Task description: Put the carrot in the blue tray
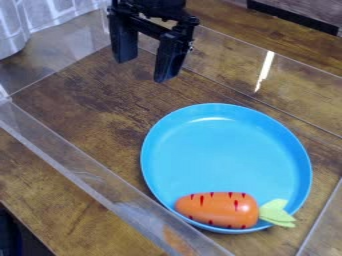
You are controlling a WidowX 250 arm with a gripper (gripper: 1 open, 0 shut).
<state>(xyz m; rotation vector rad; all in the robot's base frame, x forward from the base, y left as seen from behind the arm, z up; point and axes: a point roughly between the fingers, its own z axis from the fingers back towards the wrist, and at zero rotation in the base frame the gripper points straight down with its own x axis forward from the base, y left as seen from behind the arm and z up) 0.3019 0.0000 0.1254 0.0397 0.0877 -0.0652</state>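
The orange carrot (219, 208), with dark-red stripes and a light-green stub at its right end, lies on the near rim of the blue tray (227, 150). Its body rests inside the dish while the green stub hangs over the edge. My gripper (146, 58) hangs at the top left of the view, well away from the tray and carrot. Its dark fingers (167, 60) point down, stand apart and hold nothing.
A dark wooden tabletop (94, 110) carries the tray. Clear acrylic walls (80, 170) fence the work area, one running diagonally along the near left side. A pale object (11, 30) sits at the top left corner.
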